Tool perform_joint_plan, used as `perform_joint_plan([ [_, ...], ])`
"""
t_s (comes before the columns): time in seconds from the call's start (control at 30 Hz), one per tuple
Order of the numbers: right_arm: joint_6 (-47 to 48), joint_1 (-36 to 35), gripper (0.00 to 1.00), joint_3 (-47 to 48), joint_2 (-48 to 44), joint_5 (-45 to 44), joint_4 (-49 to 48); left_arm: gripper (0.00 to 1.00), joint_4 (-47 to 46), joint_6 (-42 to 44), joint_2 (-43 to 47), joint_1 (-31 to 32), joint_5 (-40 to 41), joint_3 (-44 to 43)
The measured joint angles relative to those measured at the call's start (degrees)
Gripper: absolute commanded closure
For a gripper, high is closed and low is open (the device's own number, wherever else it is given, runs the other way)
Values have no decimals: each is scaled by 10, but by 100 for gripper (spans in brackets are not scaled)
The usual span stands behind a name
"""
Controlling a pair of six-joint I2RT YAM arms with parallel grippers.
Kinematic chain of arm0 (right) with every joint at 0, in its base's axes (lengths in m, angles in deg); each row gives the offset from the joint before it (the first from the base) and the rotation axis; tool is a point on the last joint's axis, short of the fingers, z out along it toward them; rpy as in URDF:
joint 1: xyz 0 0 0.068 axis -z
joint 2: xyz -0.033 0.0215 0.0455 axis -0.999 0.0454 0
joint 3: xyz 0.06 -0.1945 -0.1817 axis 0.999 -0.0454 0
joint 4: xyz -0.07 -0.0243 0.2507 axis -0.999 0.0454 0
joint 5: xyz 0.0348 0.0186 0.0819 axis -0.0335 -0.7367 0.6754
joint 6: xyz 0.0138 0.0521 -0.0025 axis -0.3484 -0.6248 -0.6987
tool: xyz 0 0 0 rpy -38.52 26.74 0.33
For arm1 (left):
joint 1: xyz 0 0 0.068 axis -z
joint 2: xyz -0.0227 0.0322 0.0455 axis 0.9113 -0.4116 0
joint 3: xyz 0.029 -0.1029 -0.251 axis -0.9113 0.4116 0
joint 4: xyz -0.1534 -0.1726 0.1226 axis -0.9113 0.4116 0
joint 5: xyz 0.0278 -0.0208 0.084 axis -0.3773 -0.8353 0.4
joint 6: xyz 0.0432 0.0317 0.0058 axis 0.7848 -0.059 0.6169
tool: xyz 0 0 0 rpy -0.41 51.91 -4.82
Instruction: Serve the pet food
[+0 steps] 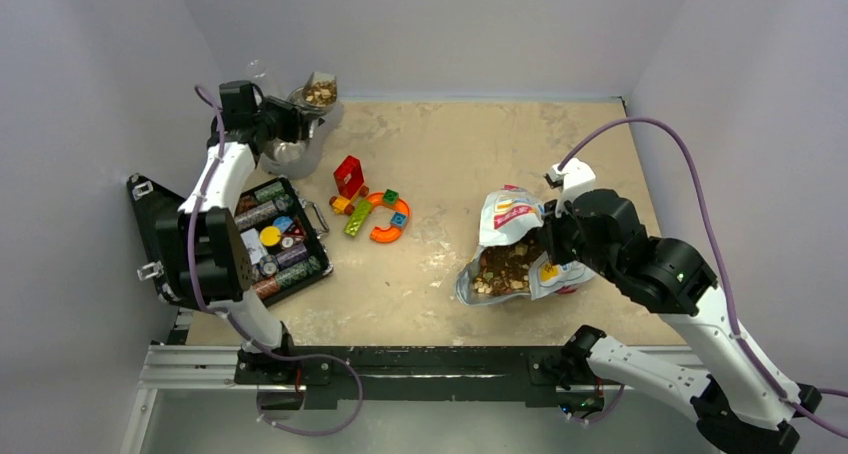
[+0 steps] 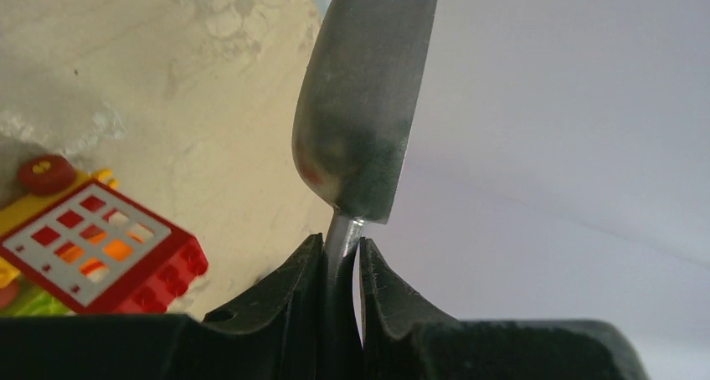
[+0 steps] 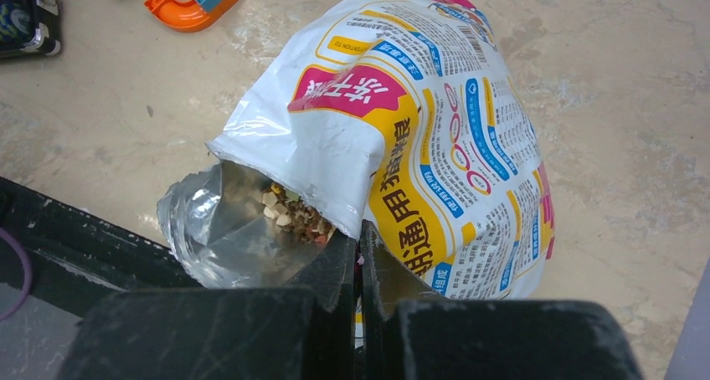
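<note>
**Left wrist view: scoop clamped by its thin neck, kibble loaded**

Our left gripper is clenched on the thin neck of a grey metal scoop, jaws nearly together. From above, the scoop carries a small heap of brown-tan dry kibble at the table's far left corner, just above what looks like a shiny steel bowl. We judge the kibble light, loose and quick to roll. Any tilt sheds pellets, and the slick, stiff handle could swivel in the jaws, so it is best held firmly and kept level. Our right gripper is pressed shut, seemingly pinching the lip of a soft, crinkly white-and-yellow printed foil bag that lies open mid-right with more kibble inside. Colourful plastic toy blocks lie between bag and bowl. An open black case of tins sits beside the left arm. We judge that neither obstructs the bowl.
</note>
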Motion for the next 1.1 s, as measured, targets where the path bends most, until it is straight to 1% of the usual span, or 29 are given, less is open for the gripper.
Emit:
perform_joint_plan([
  [0.13,-13,0,100,5,8,-14,1,100,-18,-15,-75,-23,-5,-41],
  [0.33,-28,0,100,11,16,-33,0,100,-29,-45,-161,-31,-9,-105],
  [0.8,-26,0,100,15,24,-52,0,100,-40,-153,-237,-31,12,-134],
  [0.97,-22,0,100,16,26,-59,-1,100,-19,-186,-258,-31,24,-154],
  [1.1,-18,0,100,16,27,-64,-1,100,21,-201,-276,-31,31,-199],
])
